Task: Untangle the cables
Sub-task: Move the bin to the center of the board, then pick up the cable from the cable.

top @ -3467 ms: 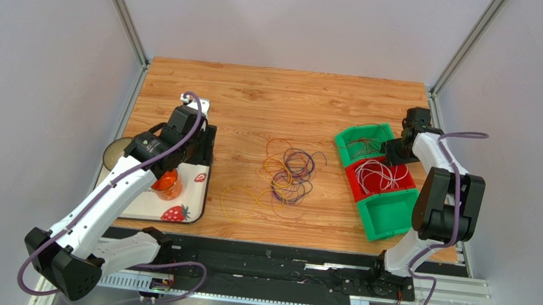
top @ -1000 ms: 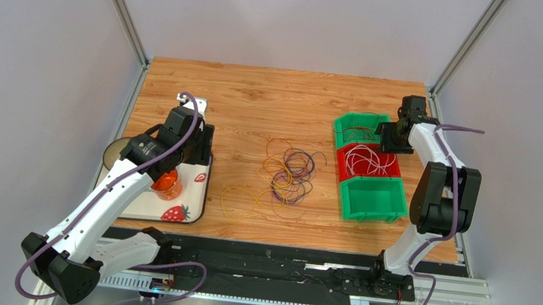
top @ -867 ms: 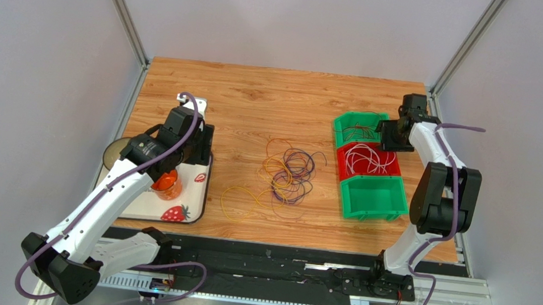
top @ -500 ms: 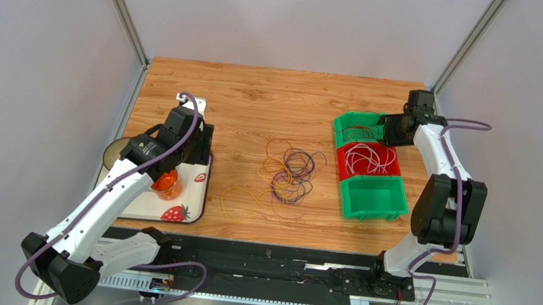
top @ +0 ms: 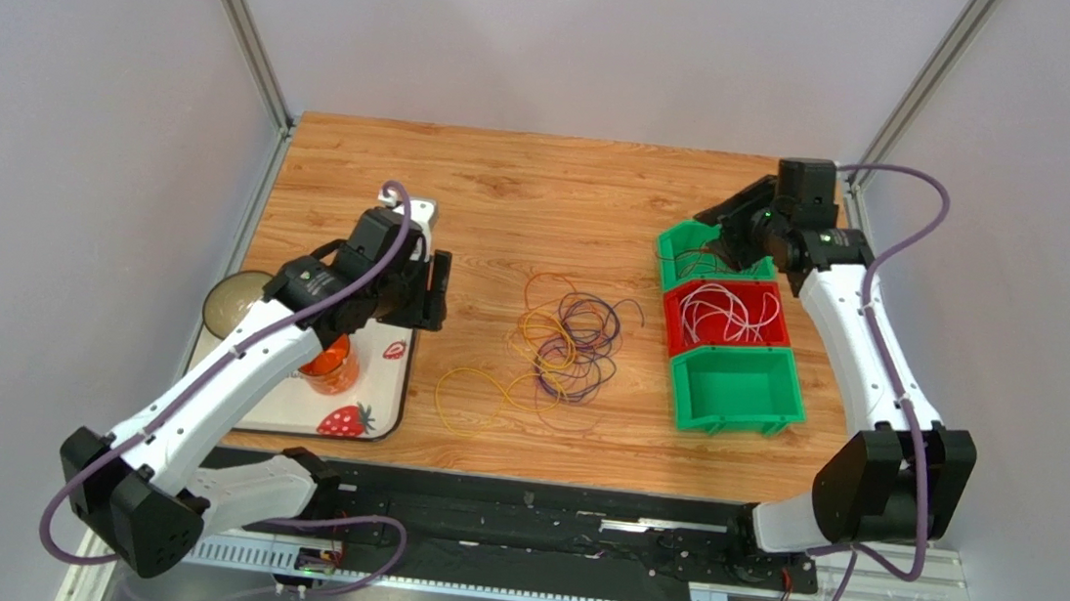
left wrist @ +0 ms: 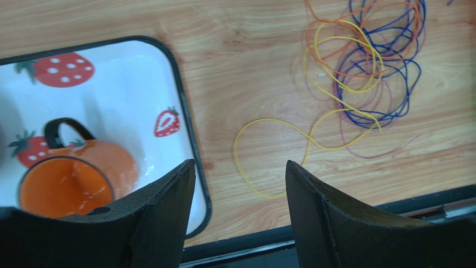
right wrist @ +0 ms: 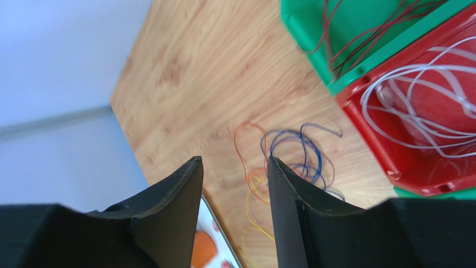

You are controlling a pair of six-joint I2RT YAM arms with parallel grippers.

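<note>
The cables [top: 569,344] lie in a loose tangle of purple, blue, orange and yellow loops at mid-table, with one yellow loop [top: 470,390] trailing toward the front left. My left gripper [top: 434,291] hovers open and empty over the tray's right edge, left of the tangle. In the left wrist view the cables [left wrist: 363,67] lie ahead and to the right of the left gripper [left wrist: 240,167]. My right gripper [top: 720,230] hangs open and empty above the far green bin; the right wrist view shows the right gripper [right wrist: 234,162] with the cables [right wrist: 290,159] far below it.
Three bins stand in a row on the right: a far green bin [top: 677,263] holding dark red wires, a red bin [top: 768,323] with white wires, and a near green bin [top: 739,394]. On the left, a strawberry tray [top: 393,383] carries an orange mug [top: 326,359], beside a dark bowl [top: 224,303].
The right arm pushed the bin row straight, then lifted and swung left from the bins' right side to above the far green bin. My left gripper shifted right to the tray's edge.
</note>
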